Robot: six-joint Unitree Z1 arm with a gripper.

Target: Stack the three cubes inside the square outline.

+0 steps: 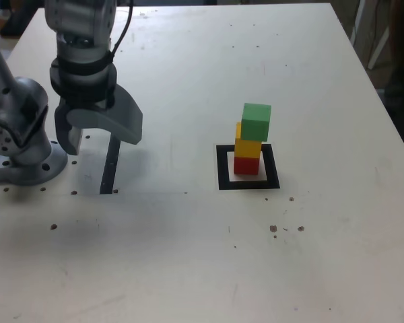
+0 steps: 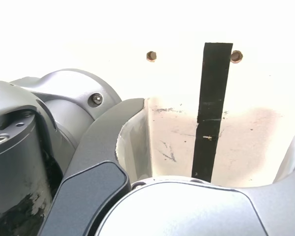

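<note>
In the exterior view, a stack of three cubes stands inside the black square outline [image 1: 221, 168]: the red cube [image 1: 246, 165] at the bottom, the yellow cube [image 1: 247, 145] on it, the green cube [image 1: 256, 120] on top, slightly offset. My gripper [image 1: 97, 138] hangs open and empty well toward the exterior view's left, above a straight black tape strip [image 1: 110, 165]. The wrist view shows only the open jaws, the tape strip [image 2: 210, 113] and the arm's base; no cubes appear there.
The arm's grey base [image 1: 23, 151] sits at the exterior view's left edge. Small screw holes [image 2: 151, 56] dot the white table [image 1: 188, 256]. The table's right edge runs beside dark clutter at the far right.
</note>
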